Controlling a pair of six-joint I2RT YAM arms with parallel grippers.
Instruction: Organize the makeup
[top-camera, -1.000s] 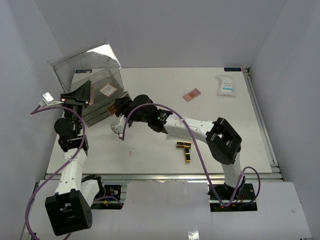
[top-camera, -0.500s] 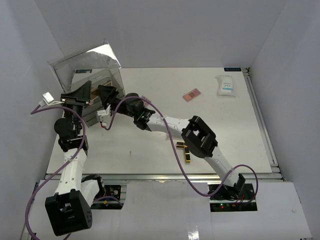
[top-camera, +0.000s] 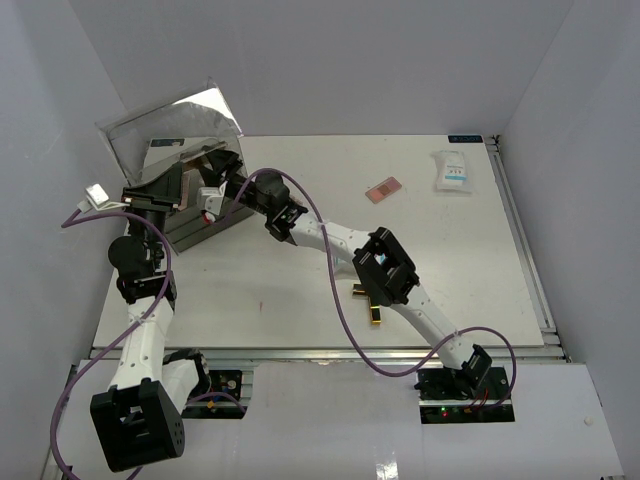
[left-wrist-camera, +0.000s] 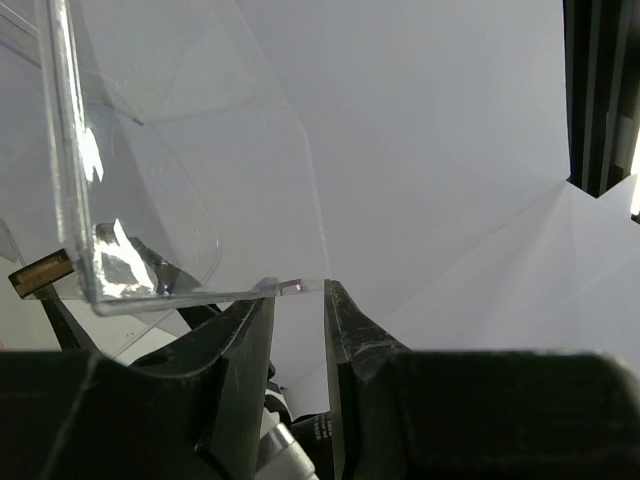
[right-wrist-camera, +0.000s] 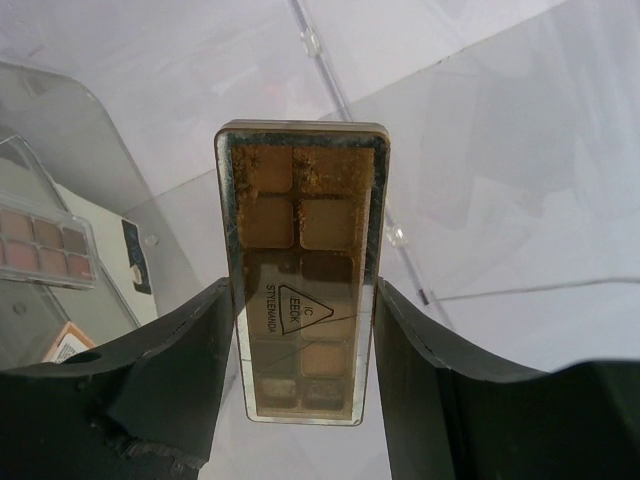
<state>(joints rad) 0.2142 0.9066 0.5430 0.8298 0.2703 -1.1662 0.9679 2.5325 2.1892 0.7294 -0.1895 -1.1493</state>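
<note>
Long eyeshadow palette (right-wrist-camera: 303, 210), clamped in the right gripper (right-wrist-camera: 304, 330), hangs over the clear box (top-camera: 195, 228), whose edge the left gripper (left-wrist-camera: 297, 310) pinches; next, probably, lower and release inside.

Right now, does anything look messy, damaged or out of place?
Yes: the long eyeshadow palette gripped in the right pincer has brown powder speckled over its frame and upper pans, as if the shadows crumbled.

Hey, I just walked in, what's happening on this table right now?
The right gripper holds a long eyeshadow palette at the open clear box at the back left of the table. The left gripper pinches the box's edge. A small pink palette, a white-blue sachet and the lipstick tubes lie out on the table.
</note>
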